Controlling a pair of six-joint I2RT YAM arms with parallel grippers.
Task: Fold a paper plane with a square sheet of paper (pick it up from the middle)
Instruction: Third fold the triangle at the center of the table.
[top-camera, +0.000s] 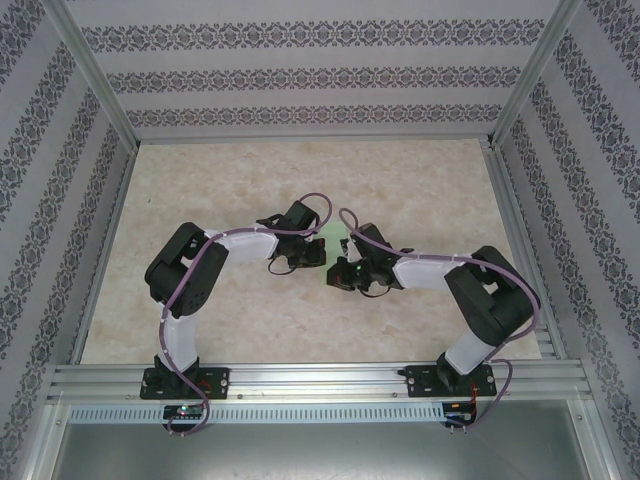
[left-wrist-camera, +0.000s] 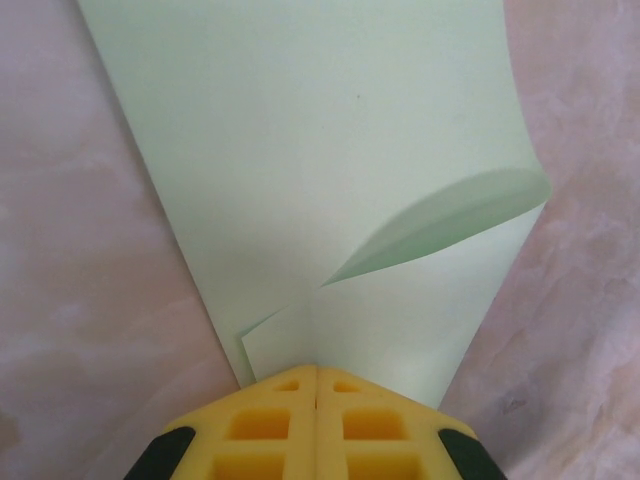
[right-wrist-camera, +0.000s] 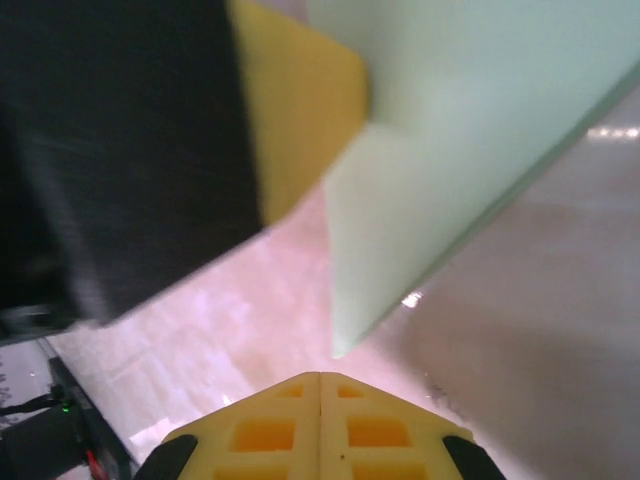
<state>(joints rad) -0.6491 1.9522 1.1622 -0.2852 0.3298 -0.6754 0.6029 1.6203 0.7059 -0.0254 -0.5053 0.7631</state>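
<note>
Left gripper, jaws closed, pinches the square sheet of paper; right gripper closed, holding nothing.

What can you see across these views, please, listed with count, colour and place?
sheet of paper: one, pale green, partly folded with a curled flap, mid-table between the grippers.
table: one, beige marbled top, under the arms.
walls: three, white with dark patterned stripes, around the table.
frame rail: one, silver metal, along the near edge.
left arm, right arm: one each, black and white, bolted to the rail.
left gripper: one, yellow fingers, shut on the sheet's near edge.
right gripper: one, yellow fingers, shut with nothing between them, near a corner of the sheet.
</note>
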